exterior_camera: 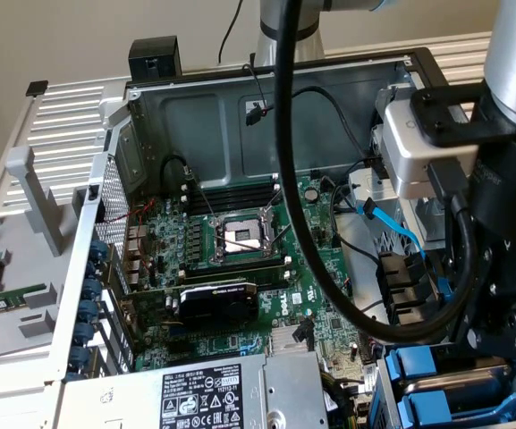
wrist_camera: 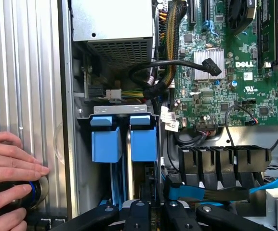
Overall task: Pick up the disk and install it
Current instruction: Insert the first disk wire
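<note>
The disk [wrist_camera: 143, 139] stands on edge in the drive bay, and I see the bright blue end of its carrier frame with a thin grey side running back toward me. My gripper [wrist_camera: 153, 211] sits right behind it, its black fingers drawn close together on the disk's near end. A second blue carrier [wrist_camera: 105, 142] stands in the slot beside it. In the exterior view my gripper [exterior_camera: 488, 344] hangs over the bay of blue carriers [exterior_camera: 423, 371] at the lower corner on the exterior view's right.
A person's hand [wrist_camera: 8, 166] rests on the ribbed metal tabletop beside the case, touching a blue-ringed knob [wrist_camera: 34, 192]. The grey power-supply box [exterior_camera: 204, 393] borders the bay. The green motherboard [exterior_camera: 240, 259], a blue data cable [exterior_camera: 393, 223] and black cable plugs [wrist_camera: 223, 161] lie close by.
</note>
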